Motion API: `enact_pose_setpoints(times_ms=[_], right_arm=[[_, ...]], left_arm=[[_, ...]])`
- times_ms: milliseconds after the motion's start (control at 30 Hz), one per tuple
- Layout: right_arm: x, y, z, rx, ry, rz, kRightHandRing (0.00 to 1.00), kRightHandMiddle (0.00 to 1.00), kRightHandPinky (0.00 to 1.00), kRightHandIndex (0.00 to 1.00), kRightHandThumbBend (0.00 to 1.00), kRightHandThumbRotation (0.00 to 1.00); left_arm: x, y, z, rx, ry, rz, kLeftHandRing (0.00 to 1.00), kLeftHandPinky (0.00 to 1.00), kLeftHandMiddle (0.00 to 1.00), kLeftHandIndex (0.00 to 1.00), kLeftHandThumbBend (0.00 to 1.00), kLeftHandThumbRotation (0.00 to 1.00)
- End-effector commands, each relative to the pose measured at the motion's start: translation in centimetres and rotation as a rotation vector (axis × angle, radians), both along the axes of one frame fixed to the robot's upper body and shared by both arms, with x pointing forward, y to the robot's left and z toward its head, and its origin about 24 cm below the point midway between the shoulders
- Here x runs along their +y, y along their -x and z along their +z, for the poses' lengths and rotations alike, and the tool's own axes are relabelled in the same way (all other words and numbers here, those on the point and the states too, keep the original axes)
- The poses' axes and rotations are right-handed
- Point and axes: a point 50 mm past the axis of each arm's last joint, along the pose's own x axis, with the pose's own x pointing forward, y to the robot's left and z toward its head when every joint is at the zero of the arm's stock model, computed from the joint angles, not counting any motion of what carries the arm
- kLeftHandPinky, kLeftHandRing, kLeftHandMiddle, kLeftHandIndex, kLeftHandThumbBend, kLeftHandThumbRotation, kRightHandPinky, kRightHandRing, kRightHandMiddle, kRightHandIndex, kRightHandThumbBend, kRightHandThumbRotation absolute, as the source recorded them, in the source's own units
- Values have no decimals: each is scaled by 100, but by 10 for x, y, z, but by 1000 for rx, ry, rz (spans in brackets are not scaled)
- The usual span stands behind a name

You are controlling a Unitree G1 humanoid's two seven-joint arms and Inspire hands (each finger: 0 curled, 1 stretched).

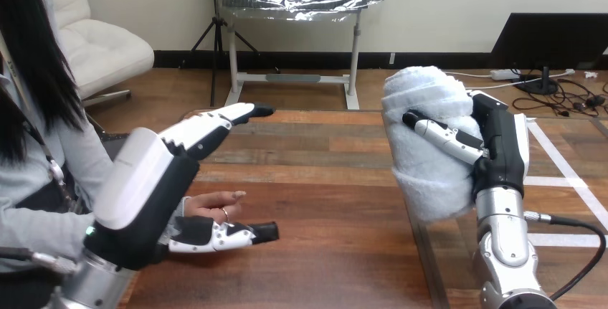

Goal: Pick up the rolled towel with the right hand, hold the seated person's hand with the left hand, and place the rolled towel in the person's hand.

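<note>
Wooden table is seen beneath both hands. At 3 o'clock the rolled towel is gripped upright, with the right hand curled round it. At 8 o'clock the left hand is spread wide, fingers straight. The person's hand is seen between its thumb and fingers; contact cannot be told.

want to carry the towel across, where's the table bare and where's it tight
Bare: the middle of the table, from the left hand across to the rolled towel gripped in the right hand. Crowded: the left side, where the person's hand lies between the left hand's fingers and thumb.
</note>
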Motion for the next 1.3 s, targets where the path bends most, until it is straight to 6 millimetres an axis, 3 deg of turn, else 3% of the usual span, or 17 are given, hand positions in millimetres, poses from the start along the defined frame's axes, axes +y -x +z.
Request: enact_pose_setpoints(times_ms=[0, 500, 1267], right_arm=[[7, -21, 42, -166, 8, 12, 32, 40, 27, 40, 70, 0], [11, -22, 42, -174, -19, 24, 32, 40, 26, 40, 69, 0], [11, -23, 46, -196, -19, 22, 30, 39, 26, 39, 71, 0]], left_arm=[[8, -5, 19, -52, -38, 20, 74, 69, 78, 78, 100, 21], [21, -14, 22, 35, -120, 44, 72, 66, 77, 79, 100, 22], [39, -35, 15, 196, -281, 78, 77, 72, 79, 82, 100, 18]])
